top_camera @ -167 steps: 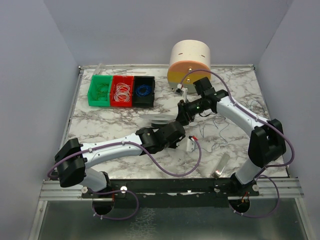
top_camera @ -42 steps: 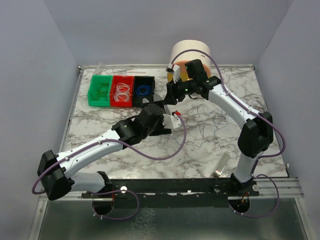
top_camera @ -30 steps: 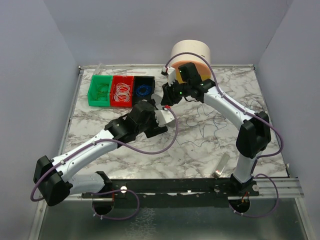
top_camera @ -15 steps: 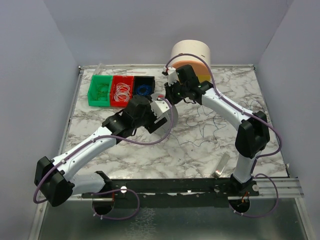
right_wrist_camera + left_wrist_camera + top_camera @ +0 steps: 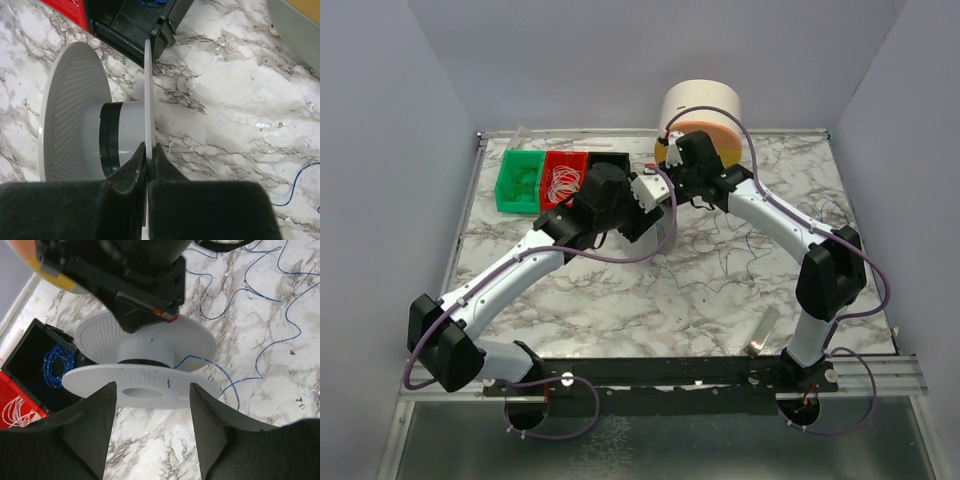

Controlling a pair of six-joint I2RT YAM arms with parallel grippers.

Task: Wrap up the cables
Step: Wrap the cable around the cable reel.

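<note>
Room: pale lilac walls on three sides; a marbled table (image 5: 570, 300) under both arms
Cables: one hair-thin dark wire (image 5: 200, 358); it leaves the hub and trails in loose squiggles across the marble on the right arm's side; a dark band round the hub looks like smooth tape
Spool: pale grey spool (image 5: 145, 347) with two wide flanges, at the far middle of the table; I cannot tell whether it rests on the marble
Key relation: the spool lies straight ahead of the left gripper, its axis pointing roughly away from that hand, so the near flange faces the fingers; both hands are at it, the right one already on it
Right gripper: right gripper (image 5: 148, 155) pinched tight on the rim of one flange; it touches no wire
Left gripper: left gripper (image 5: 152, 387) with jaws apart, both in front of the near flange; I see no contact; it holds nothing
Beyond: black bin (image 5: 35, 360) with a blue coil just behind the spool; red bin (image 5: 563, 180) beside that; round cream tub (image 5: 700, 115) at the back edge
</note>
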